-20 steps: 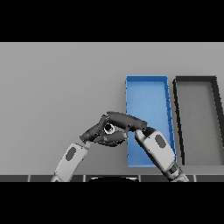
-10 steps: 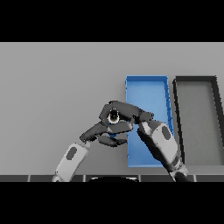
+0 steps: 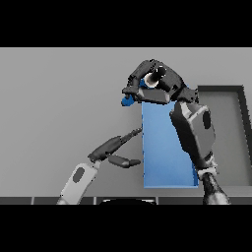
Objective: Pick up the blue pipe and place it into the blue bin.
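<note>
Grey bench (image 3: 59,88) carries blue bin (image 3: 165,157) with dark bin (image 3: 231,142) just beside it on right. Right forearm crosses over blue bin's right wall, hand hiding bin's far end. Right hand (image 3: 155,83), fingers curled round blue pipe (image 3: 129,100), is raised over bin's far-left corner; pipe's blue tip and white ring show. Half second earlier, this hand sat lower, close against left hand. Left hand (image 3: 114,147), fingers straight and relaxed, holds nothing, beside bin's left wall. Visible bin floors bare.
</note>
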{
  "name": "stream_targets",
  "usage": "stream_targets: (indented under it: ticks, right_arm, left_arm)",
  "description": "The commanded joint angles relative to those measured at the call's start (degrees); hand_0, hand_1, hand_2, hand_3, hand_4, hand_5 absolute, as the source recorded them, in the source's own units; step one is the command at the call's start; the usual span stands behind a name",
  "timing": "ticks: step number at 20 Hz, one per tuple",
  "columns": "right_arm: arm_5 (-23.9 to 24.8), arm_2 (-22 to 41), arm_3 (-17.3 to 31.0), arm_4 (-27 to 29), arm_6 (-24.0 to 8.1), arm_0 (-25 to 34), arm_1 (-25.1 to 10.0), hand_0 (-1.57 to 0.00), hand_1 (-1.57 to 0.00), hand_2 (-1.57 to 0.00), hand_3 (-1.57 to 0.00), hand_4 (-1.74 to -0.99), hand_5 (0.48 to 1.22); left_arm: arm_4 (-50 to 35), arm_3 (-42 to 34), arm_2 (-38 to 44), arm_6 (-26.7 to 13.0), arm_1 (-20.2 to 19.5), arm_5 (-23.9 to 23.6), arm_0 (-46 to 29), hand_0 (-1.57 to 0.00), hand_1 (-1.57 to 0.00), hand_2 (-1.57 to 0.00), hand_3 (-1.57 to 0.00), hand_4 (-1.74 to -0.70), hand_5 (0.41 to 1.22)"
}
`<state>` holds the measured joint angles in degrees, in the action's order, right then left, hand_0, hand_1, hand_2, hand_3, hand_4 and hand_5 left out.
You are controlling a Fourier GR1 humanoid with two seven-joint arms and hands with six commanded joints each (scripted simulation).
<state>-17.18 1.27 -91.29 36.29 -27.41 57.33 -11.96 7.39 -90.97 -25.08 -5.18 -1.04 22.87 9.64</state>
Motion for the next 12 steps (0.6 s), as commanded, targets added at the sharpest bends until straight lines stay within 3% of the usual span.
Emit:
stream_targets:
  ticks: [1,4,7,12]
  right_arm:
    - [0.22,-0.73,2.22,-1.95,1.41,0.17,-0.79,-1.57,-1.57,-1.57,-1.57,-1.498,1.221]
    - [1.54,-3.01,7.12,-4.75,0.78,-0.13,-3.91,-1.57,-1.57,-1.57,-1.57,-1.499,1.221]
    - [2.04,-3.13,8.86,-8.24,1.32,-4.42,-5.58,-1.57,-1.57,-1.57,-1.57,-1.499,1.221]
    - [3.97,-2.18,10.04,-11.91,-2.97,-10.49,-8.06,-1.57,-1.57,-1.57,-1.57,-1.5,1.221]
  left_arm:
    - [-0.23,-0.73,0.0,-0.57,-0.19,0.07,-0.4,0.0,0.0,0.0,0.0,-0.95,0.468]
    - [-1.22,-0.83,0.92,-2.14,-0.27,0.18,0.15,0.0,0.0,0.0,0.0,-0.95,0.474]
    - [-0.9,-0.91,1.05,-1.93,-0.41,-0.11,0.38,0.0,0.0,0.0,0.0,-0.95,0.47]
    - [0.09,-0.61,0.86,-1.3,-0.4,-0.73,0.45,0.0,0.0,0.0,0.0,-0.94,0.46]
